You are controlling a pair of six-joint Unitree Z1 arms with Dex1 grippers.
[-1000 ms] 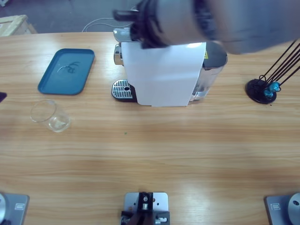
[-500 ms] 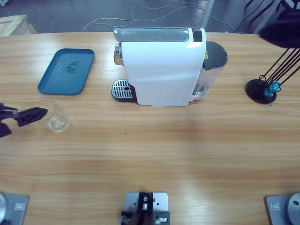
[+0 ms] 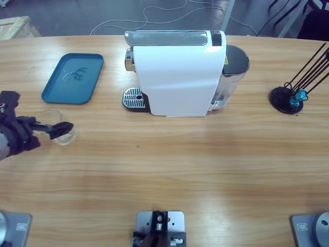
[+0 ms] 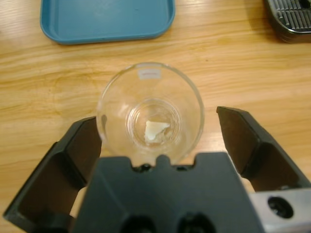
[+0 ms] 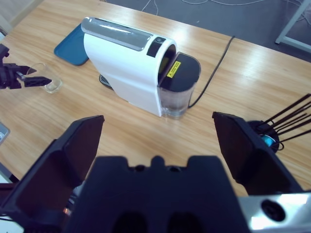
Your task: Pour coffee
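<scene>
My left gripper [image 4: 153, 141] has moved in from the table's left edge, and its wide-open jaws now sit either side of the glass [image 4: 150, 114], gripping nothing. The glass stands below the blue tray [image 3: 73, 77], left of the coffee machine [image 3: 177, 72]. My right gripper [image 5: 158, 145] hangs high, jaws spread wide and empty; I see no coffee.

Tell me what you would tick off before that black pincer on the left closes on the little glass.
1. Left pincer open: ok, both jaws stand spread.
2. Glass between the jaws: ok, it sits centred in the left wrist view, a jaw on each side.
3. Glass upright on the table: ok.
4. Coffee in the glass: not ok, no dark liquid shows; only a small pale scrap lies at the bottom.
5. Drip grate of the coffee machine free for the glass: ok, nothing stands on it.
6. Right pincer out of the way: ok, it looks down from above on the machine, open, holding nothing.
</scene>
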